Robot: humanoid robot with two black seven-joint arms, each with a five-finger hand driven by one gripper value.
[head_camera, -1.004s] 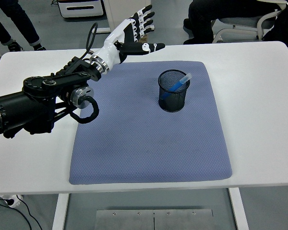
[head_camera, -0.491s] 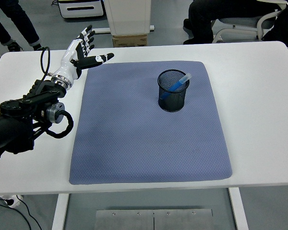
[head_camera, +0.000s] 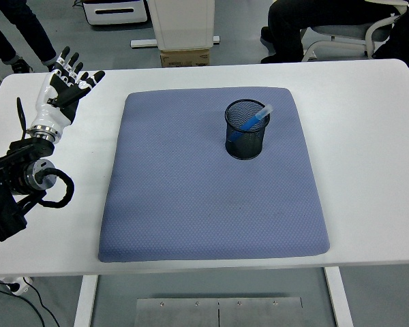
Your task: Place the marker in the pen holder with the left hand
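a white table [head_camera: 368,157] stands on a grey workshop floor, with a white cabinet base beyond its far edge, a seated person in dark clothing [head_camera: 307,20] at the top right and another person's legs [head_camera: 17,30] at the top left. a blue-grey textured mat [head_camera: 211,204] covers the middle of the tabletop. on the far right part of the mat stands a black wire-mesh pen holder [head_camera: 246,129], upright, and the blue marker [head_camera: 250,121] sits inside it, leaning so its pale capped end pokes out over the rim toward the right. judged from this, the placing is done and nothing is left but to clear the arm. the left hand [head_camera: 63,87] hangs over the bare table at the far left, well apart from the holder and off the mat, its white-and-black fingers [head_camera: 71,63] spread and straight, holding nothing; the black forearm [head_camera: 17,187] comes in low from the left edge. the right arm does not show. the marker looks light, stiff and smooth, so likely a little slippery; if it had to be taken again, the exposed upper barrel just below the cap would be the place to pinch it. the mesh holder looks light too and could tip or slide on the mat if nudged sideways.
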